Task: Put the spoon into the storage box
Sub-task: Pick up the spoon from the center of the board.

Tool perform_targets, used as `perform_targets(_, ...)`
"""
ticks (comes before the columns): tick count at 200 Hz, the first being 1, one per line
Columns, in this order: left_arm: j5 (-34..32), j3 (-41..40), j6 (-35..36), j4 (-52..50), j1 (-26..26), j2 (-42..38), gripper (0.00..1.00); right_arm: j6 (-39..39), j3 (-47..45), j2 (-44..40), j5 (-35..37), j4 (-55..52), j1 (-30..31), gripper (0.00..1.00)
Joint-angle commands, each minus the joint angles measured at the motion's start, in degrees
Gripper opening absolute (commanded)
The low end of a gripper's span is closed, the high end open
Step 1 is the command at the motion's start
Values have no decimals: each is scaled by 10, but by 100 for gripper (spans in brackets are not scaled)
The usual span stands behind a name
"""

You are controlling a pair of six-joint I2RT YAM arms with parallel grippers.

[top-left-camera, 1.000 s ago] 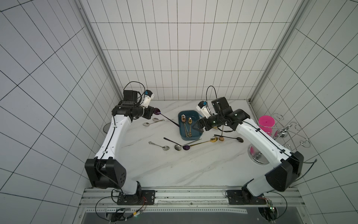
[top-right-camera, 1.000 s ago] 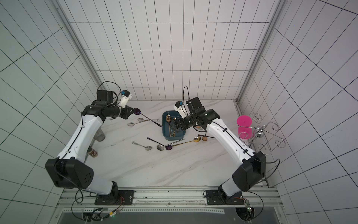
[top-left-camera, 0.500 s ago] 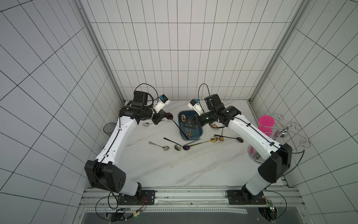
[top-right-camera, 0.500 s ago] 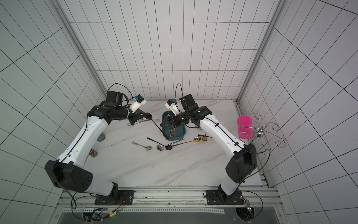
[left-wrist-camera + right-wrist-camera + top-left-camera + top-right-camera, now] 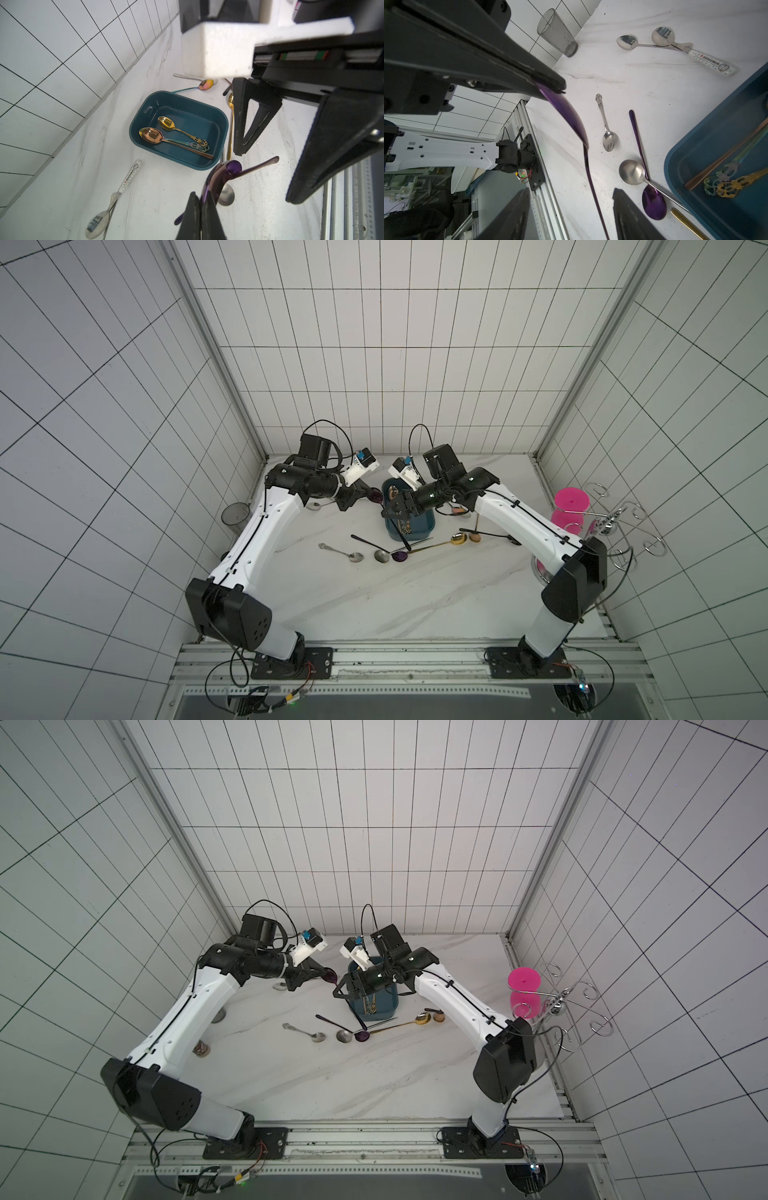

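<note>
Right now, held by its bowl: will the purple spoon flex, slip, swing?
Likely stiff: the purple spoon hangs straight. Glossy bowl pinched only at its edge by the left gripper: may slip, or pivot when the right gripper closes.

Left gripper [image 5: 201, 197] pinched tight on the purple spoon [image 5: 216, 176] at the bowl edge. Storage box [image 5: 133, 133] lies beyond it, holding a gold spoon [image 5: 166, 123], a copper spoon [image 5: 151, 135] and an iridescent spoon [image 5: 197, 145]. Right gripper [image 5: 267, 177] hangs near the box, jaws wide apart.
</note>
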Motion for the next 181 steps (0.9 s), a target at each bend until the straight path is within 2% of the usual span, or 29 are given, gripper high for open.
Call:
perform_targets(1, 28, 23, 3, 0, -4, 1, 0, 3, 14, 7, -14, 11, 6, 63)
perform_targets(33, 35, 33, -4, -2, -5, 1, 0, 2, 9, 8, -17, 8, 7, 54)
perform_targets(47, 39, 35, -3, -3, -6, -1, 0, 3, 6, 8, -21, 12, 6, 46)
perform_targets(63, 40, 34, -3, -1, -6, -2, 0, 0, 6, 10, -23, 10, 7, 29)
perform_targets(84, 40, 36, -13, 2, -6, 0, 0, -3, 6, 10, -22, 2, 5, 0)
perform_targets(104, 36, 35, -23, 10, -6, -3, 0, -2, 3, 10, -22, 2, 5, 0)
perform_targets(112, 29, 33, -32, 17, -6, -4, 10, -8, 3, 9, -21, -4, 5, 0)
perform_targets(129, 8, 34, -60, 33, -6, -6, 43, -9, 1, 6, -10, -11, -1, 0)
perform_targets(138, -8, 34, -79, 42, -6, -10, 56, -5, -3, 4, -8, -9, -8, 0)
perform_targets(159, -32, 26, -108, 50, -2, -23, 71, 9, -10, 2, 10, -1, -29, 0)
perform_targets(177, -39, 17, -144, 59, 8, -35, 73, 27, -12, 8, 21, 2, -54, 0)
perform_targets(181, -40, 15, -153, 60, 12, -38, 77, 31, -13, 9, 24, 4, -60, 0)
